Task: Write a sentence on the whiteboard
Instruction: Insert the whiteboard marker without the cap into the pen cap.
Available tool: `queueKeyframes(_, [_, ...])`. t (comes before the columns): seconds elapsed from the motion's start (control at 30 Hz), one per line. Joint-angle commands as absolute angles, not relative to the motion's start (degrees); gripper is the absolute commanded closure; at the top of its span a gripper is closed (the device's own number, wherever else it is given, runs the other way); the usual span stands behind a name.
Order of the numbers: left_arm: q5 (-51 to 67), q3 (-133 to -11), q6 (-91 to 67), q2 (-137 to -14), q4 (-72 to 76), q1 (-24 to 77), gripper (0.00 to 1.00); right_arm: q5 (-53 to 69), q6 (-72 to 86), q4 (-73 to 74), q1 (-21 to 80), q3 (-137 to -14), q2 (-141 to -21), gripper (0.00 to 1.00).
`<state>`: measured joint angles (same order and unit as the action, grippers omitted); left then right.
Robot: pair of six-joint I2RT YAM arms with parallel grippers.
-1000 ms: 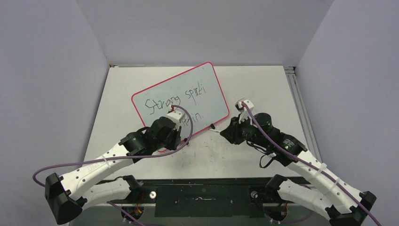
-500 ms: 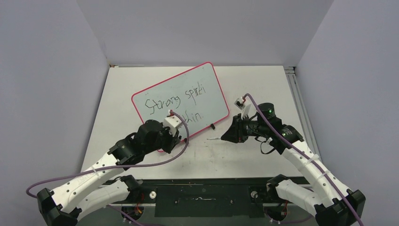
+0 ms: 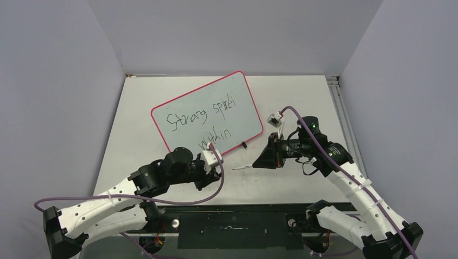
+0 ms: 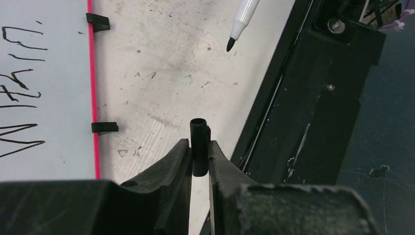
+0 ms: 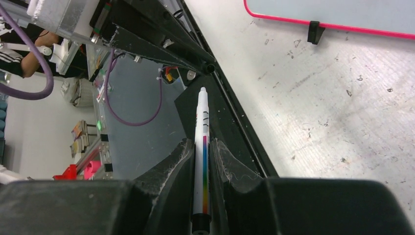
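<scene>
Whiteboard (image 3: 240, 100) — lay tilted mid-table, sentence (image 3: 199, 123) "Strong spirit within." complete on it. Left gripper (image 4: 198, 143) clamped on black cap (image 4: 198, 128). Right gripper (image 5: 202, 143) clamped on marker (image 5: 202, 110), tip bared. Step judged: recapping — next move would need cap and tip aligned.

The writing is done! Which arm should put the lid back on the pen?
Left. The left claw pinches the black cap, and the bare tip of the pen lies ahead of it. The right claw only holds the pen.
</scene>
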<state>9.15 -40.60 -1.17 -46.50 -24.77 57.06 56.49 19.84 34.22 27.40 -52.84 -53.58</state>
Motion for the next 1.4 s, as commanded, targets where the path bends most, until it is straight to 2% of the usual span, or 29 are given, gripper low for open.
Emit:
queueKeyframes(0.0, [12.72,-40.61,-0.27,-45.99,-20.97,58.4,1.0,60.83,18.5,34.81,27.2,-55.32,-52.19,0.95])
queueKeyframes(0.27, [12.93,-40.69,-0.3,-46.75,-21.18,62.27,1.0,64.94,17.35,37.33,27.25,-52.76,-52.89,0.95])
queueKeyframes(0.9, [17.24,-41.31,-0.28,-47.8,-20.74,63.46,1.0,62.85,16.46,37.96,28.65,-51.67,-55.54,0.95])
queueKeyframes(1.37, [17.56,-41.46,-0.28,-47.7,-21.13,63.56,1.0,58.69,21.39,33.37,34.41,-49.83,-54.64,0.95])
